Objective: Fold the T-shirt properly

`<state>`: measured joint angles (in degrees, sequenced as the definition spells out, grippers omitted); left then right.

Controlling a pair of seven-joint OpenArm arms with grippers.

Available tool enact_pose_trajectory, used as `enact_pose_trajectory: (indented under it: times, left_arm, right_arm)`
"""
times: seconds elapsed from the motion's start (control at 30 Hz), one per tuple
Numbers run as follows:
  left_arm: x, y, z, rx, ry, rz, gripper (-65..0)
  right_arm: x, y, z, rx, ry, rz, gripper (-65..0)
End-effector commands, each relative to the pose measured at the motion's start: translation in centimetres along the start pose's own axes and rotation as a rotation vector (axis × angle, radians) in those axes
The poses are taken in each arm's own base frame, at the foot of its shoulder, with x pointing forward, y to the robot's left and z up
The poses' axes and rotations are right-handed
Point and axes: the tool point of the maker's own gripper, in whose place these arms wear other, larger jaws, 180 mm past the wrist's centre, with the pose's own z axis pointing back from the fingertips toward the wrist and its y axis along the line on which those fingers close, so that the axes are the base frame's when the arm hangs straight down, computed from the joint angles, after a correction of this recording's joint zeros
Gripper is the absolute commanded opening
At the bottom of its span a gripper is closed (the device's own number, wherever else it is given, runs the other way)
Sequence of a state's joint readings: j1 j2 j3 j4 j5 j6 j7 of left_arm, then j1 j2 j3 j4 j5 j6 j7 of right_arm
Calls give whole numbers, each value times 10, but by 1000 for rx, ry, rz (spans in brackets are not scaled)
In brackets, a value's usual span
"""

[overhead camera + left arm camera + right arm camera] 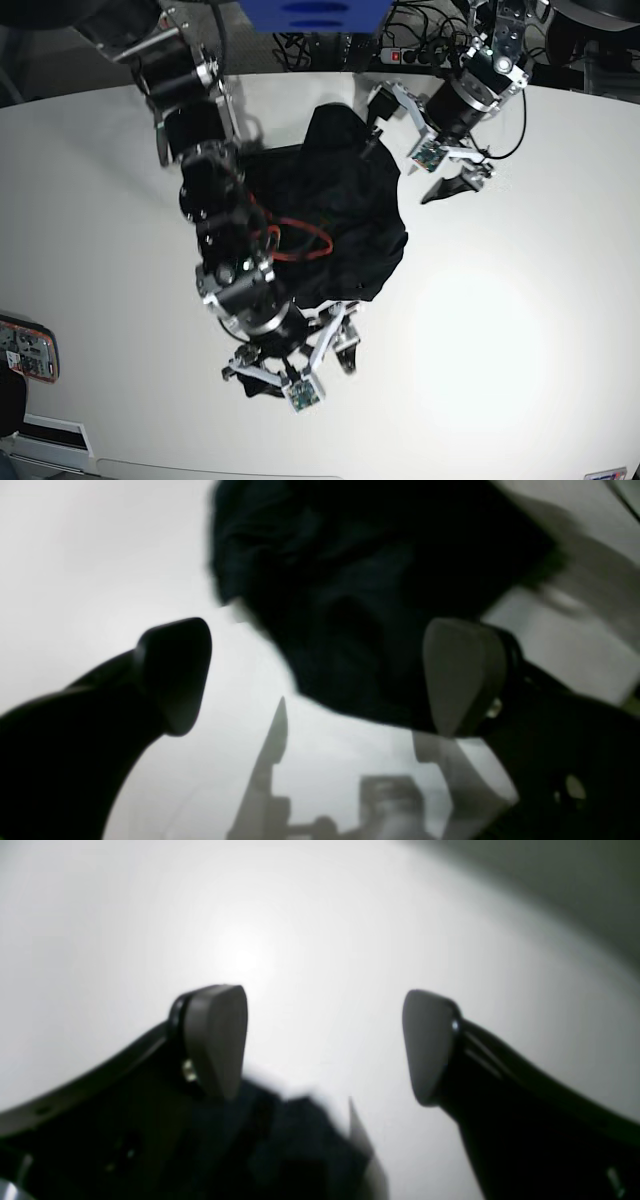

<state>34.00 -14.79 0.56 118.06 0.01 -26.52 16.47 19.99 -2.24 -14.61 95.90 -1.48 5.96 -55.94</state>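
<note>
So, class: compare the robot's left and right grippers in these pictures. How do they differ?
The left gripper faces the T-shirt at its far edge; the right gripper faces mostly bare table at the near edge, with cloth only at the bottom of its view. Both are open and hold nothing.

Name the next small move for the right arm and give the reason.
Probably draw the right gripper back toward the T-shirt and lower it onto the nearest hem. Its jaws stand wide open with only bare white table between them, and the black cloth lies spread out mostly flat behind them. The left gripper is open too, holding nothing, so no fold has begun.
</note>
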Motion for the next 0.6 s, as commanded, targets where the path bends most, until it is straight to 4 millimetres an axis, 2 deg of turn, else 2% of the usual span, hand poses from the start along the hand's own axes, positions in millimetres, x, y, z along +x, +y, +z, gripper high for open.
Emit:
enact_pose_trajectory:
  times: [0.0,0.07,0.1,0.27,0.33,0.47,0.57]
  left_arm:
    - [7,-7,0,-21,-22,8,0]
    - [-1,-18,-3,-52,38,4,0]
    - [-4,-24,-5,-68,60,3,0]
    - [0,-34,-9,-100,56,-4,0]
    - [1,-33,-9,-98,55,-5,0]
    - [-3,-22,-11,-36,65,29,0]
    - [-13,-33,-17,-47,91,58,0]
  right_arm:
    - [-3,1,-3,9,12,-11,-194]
    - [-20,2,-12,15,64,-20,-218]
    - [-24,2,-14,16,74,-23,-261]
    - [-29,2,-16,19,88,-27,-562]
    - [-29,2,-17,18,88,-28,-649]
    - [-30,-12,-15,-11,86,-63,-650]
    - [-33,-25,-14,-37,89,-95,-650]
